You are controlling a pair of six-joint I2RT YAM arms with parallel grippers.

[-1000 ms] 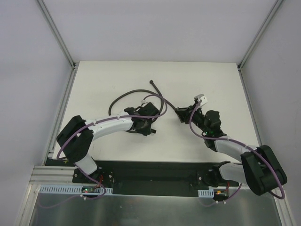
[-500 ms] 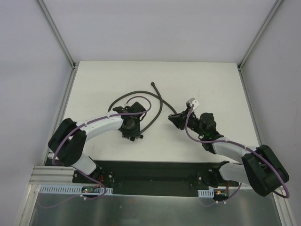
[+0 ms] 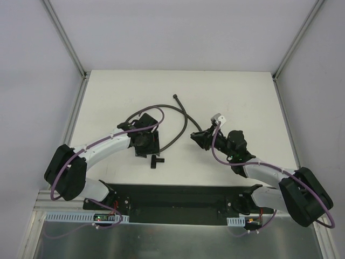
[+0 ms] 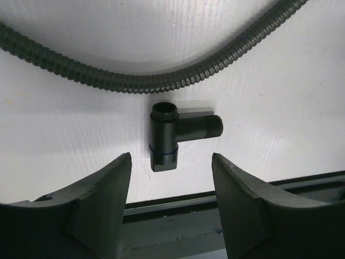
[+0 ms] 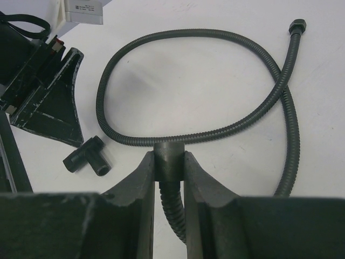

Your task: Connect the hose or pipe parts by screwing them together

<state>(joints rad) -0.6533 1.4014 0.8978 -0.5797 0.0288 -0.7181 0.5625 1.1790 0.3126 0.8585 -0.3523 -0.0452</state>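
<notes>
A dark grey flexible hose [image 3: 185, 120] curls in a loop on the white table, its free end nut [image 3: 174, 95] lying at the back. My right gripper [image 3: 195, 135] is shut on the hose's other end fitting [image 5: 169, 157], with the hose loop [image 5: 194, 135] lying just beyond it. A small black T-shaped pipe fitting [image 3: 156, 161] lies loose on the table near the front. My left gripper [image 3: 147, 148] hovers just behind it, open; in the left wrist view the T fitting [image 4: 172, 135] lies flat just ahead of the fingertips [image 4: 116, 178], touching neither.
A black mounting rail [image 3: 178, 195] runs along the table's front edge, close to the T fitting. Aluminium frame posts [image 3: 67, 40] and white walls close in the sides and back. The left gripper's body [image 5: 48, 102] shows beside the T fitting [image 5: 86, 156] in the right wrist view.
My left gripper opened and let go of the T fitting, which now lies on the table, and the arm drew back to the left. The right gripper shifted slightly left, still holding the hose end.
</notes>
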